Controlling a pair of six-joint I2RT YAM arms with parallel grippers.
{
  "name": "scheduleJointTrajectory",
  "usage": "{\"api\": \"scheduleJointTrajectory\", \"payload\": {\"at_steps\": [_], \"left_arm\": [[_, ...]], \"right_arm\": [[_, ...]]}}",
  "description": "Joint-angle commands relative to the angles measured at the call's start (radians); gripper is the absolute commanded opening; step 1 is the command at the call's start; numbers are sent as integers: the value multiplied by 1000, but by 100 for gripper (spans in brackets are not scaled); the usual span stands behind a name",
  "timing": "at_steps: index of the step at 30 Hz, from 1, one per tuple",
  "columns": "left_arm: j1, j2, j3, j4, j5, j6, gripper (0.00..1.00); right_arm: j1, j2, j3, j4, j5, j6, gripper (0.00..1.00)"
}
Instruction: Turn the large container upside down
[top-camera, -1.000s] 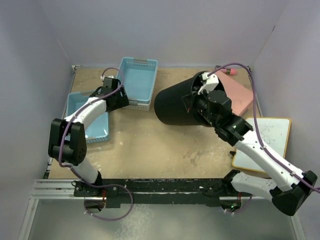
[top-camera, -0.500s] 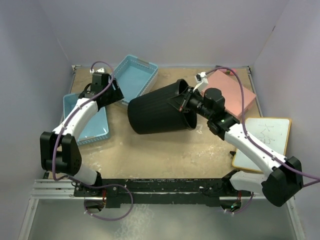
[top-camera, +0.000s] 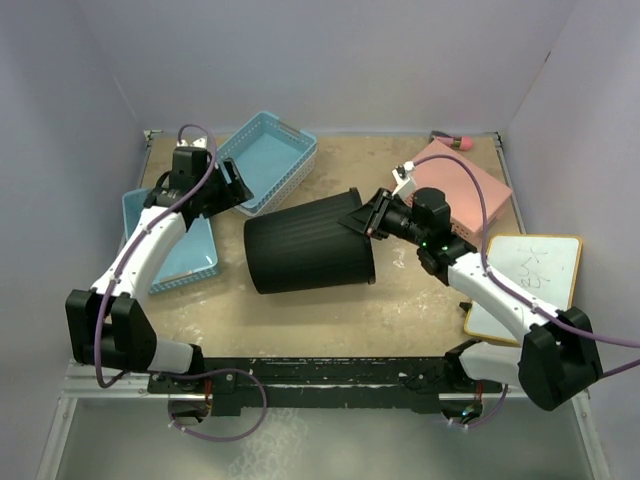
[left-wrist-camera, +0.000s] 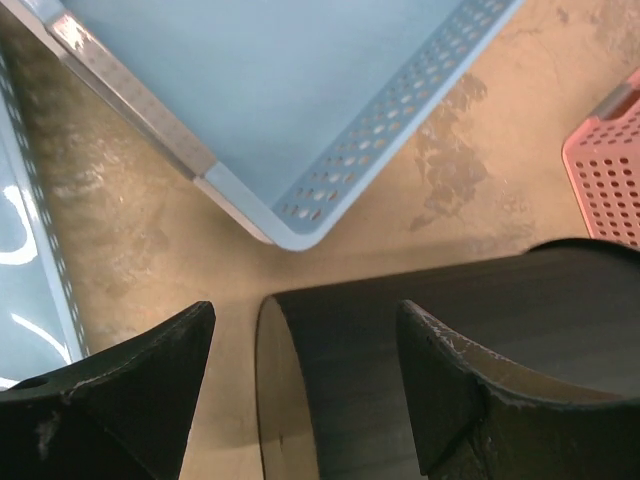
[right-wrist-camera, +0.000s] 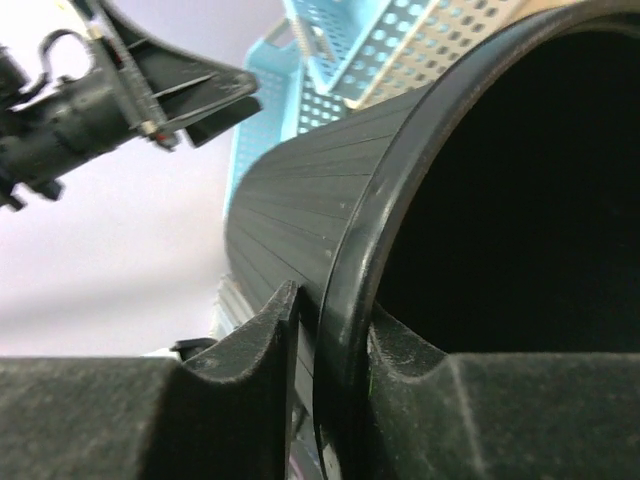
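The large container (top-camera: 305, 248) is a tall ribbed black bin lying on its side in the middle of the table, base to the left, mouth to the right. My right gripper (top-camera: 368, 216) is opening at its rim (right-wrist-camera: 372, 250), one finger outside the wall and one inside the mouth. My left gripper (top-camera: 232, 190) is open and empty, hovering just above and behind the bin's base end (left-wrist-camera: 285, 400), which shows between its fingers (left-wrist-camera: 440, 380). The bin's inside is dark.
A blue basket (top-camera: 270, 160) lies tilted behind the bin, another blue basket (top-camera: 190, 250) at the left. A pink basket (top-camera: 465, 190) sits at the back right. A whiteboard (top-camera: 530, 275) lies at the right edge. Walls close in on three sides.
My right gripper has swung the bin down and leftward, from tilted near the pink basket to lying on its side. My left arm has risen; the rear blue basket has turned.
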Motion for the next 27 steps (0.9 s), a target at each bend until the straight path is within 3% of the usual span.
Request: {"api": "scheduleJointTrajectory", "payload": {"at_steps": [1, 8, 12, 17, 27], "left_arm": [[5, -70, -27, -22, 94, -29, 70], [4, -137, -72, -76, 135, -50, 71], [4, -169, -85, -99, 155, -63, 72], [4, -186, -137, -77, 220, -109, 72], [4, -189, -202, 12, 312, -186, 73]], "right_arm": [[-28, -9, -8, -164, -5, -147, 33], [-34, -5, 102, -381, 102, -321, 68], [-34, -26, 177, -482, 176, -402, 78], [-34, -55, 246, -566, 202, -458, 79], [-34, -90, 268, -619, 253, -491, 71]]}}
